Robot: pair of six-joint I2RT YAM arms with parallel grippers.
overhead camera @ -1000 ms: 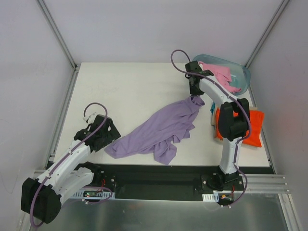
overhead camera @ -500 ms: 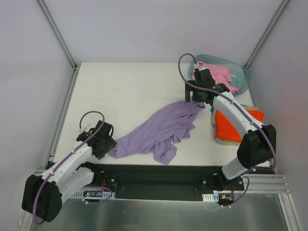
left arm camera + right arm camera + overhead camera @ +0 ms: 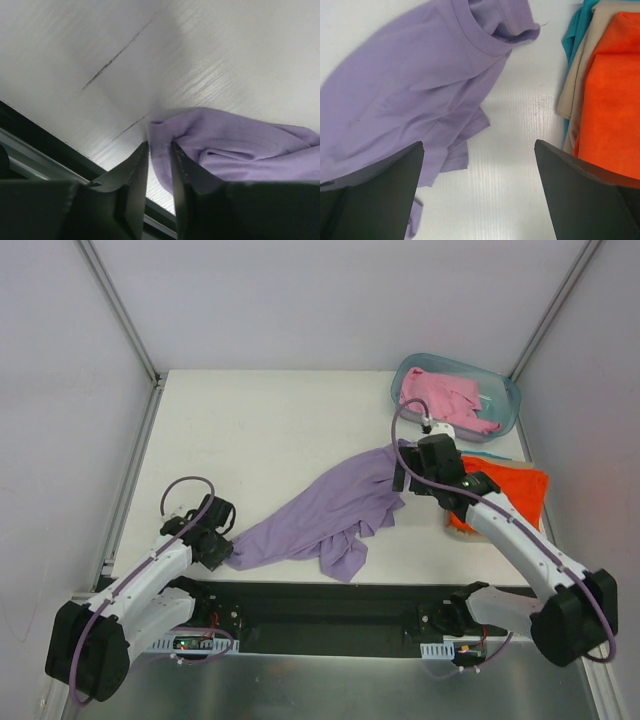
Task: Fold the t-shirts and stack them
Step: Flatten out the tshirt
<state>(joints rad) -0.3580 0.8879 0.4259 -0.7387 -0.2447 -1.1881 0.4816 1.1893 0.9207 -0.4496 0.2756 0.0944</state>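
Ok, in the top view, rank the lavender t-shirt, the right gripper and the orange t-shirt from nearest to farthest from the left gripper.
1. lavender t-shirt: its near-left corner lies between the fingers of the left gripper.
2. right gripper: centre-right, over the shirt's collar end.
3. orange t-shirt: far right, beyond the right gripper.

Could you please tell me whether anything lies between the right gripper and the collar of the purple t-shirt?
Nothing visible does. The right gripper hangs open over bare table, and the collar of the purple t-shirt lies uncovered just beyond it. The folded orange t-shirt sits off to the other side.
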